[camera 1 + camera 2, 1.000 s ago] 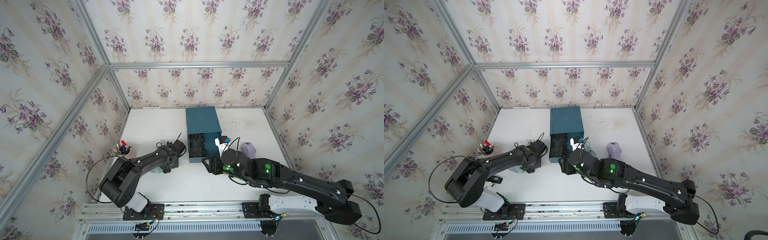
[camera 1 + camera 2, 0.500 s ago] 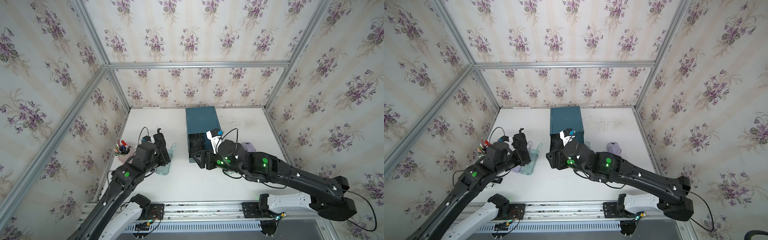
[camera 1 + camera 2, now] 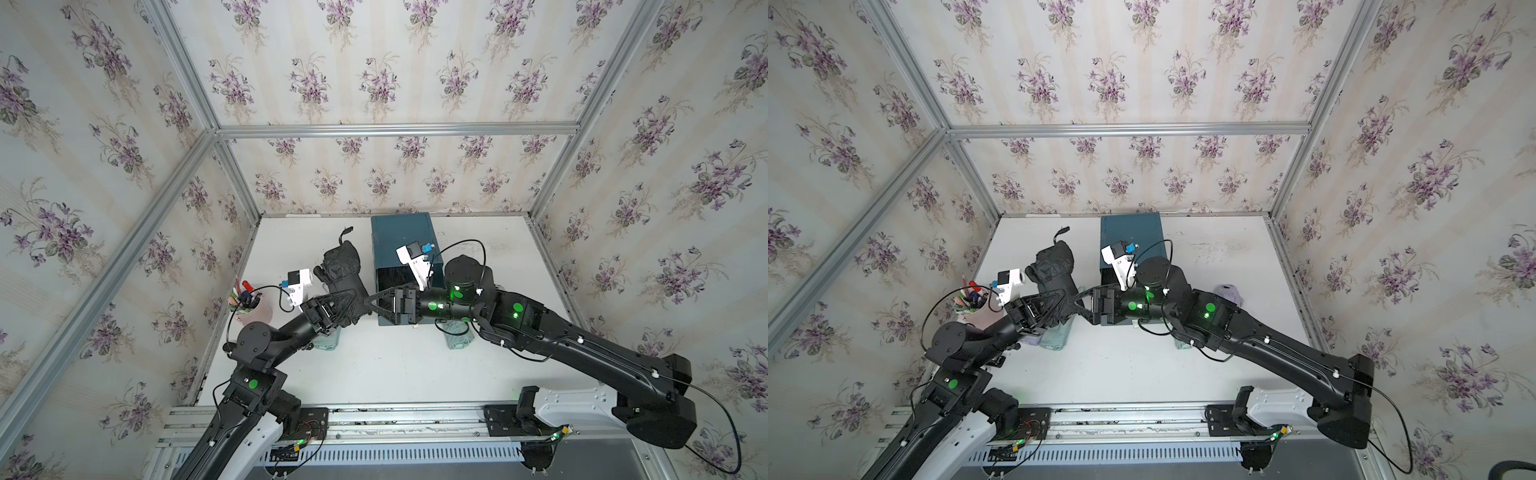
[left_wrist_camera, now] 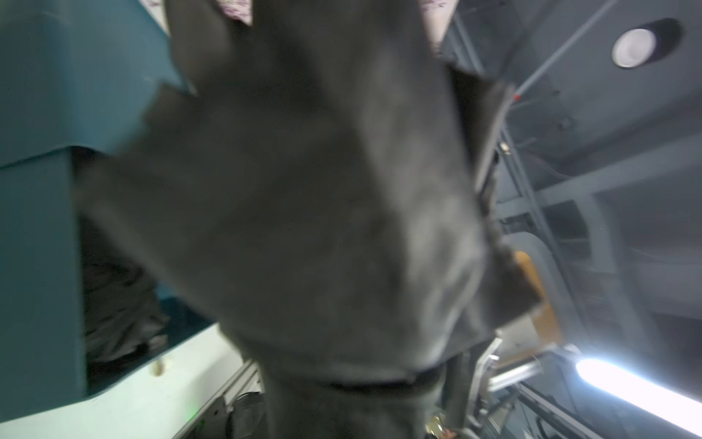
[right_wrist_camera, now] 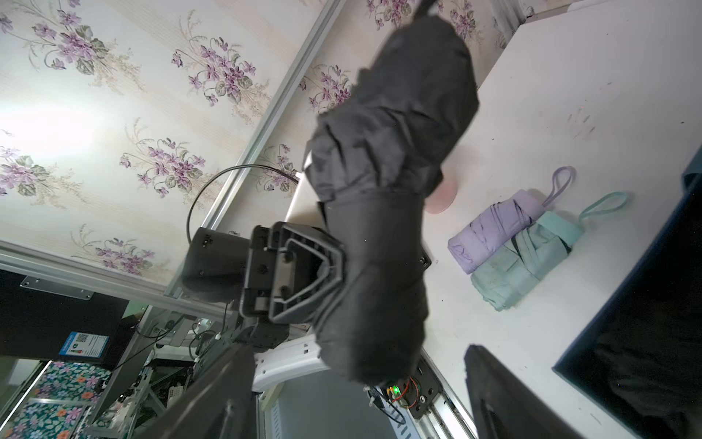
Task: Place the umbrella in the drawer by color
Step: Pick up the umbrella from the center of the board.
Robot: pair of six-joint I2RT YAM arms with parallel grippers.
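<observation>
In both top views the left gripper (image 3: pixel 349 300) is clamped on the black umbrella (image 3: pixel 341 266), lifted over the desk (image 3: pixel 395 365) just beside the teal drawer (image 3: pixel 401 237). Right wrist view: the right gripper (image 5: pixel 357 349) gapes empty (fingers (image 5: pixel 501 391) apart). Left wrist view: drawer mouth close; feed it in end-first, slowly.

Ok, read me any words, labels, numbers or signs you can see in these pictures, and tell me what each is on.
No text can be read.
Blue sticker with a code square, on a dark panel outside the cell: print too small to read.
</observation>
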